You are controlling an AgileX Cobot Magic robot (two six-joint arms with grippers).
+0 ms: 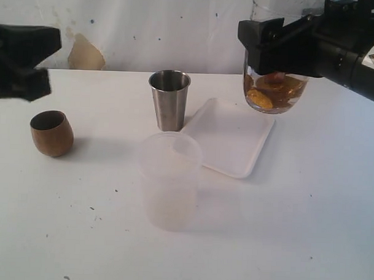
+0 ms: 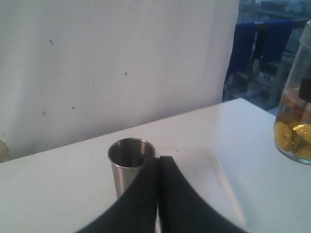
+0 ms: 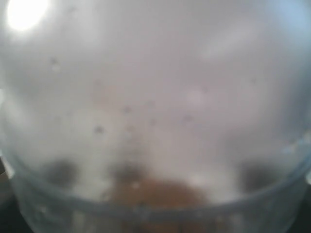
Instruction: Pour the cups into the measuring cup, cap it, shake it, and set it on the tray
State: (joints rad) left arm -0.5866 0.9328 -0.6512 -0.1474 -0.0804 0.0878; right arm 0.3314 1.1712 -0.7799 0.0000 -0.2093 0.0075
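At far left, the left gripper (image 2: 158, 167) hangs above the table (image 1: 295, 211) near the wooden cup (image 1: 52, 133), its fingers (image 2: 141, 194) pressed together on nothing, a detail only the left wrist view makes plain as it looks past them to the steel tumbler (image 1: 169, 99). Mid-table stand a frosted plastic cup (image 1: 170, 179) and the white tray (image 1: 230, 141). At right, the right gripper (image 1: 273, 48) clamps the measuring cup (image 1: 276, 94) high above the table. The exterior view shows golden-brown round pieces (image 1: 268, 94) inside, while the right wrist view shows only a blurred clear wall with a brownish smear near the bottom.
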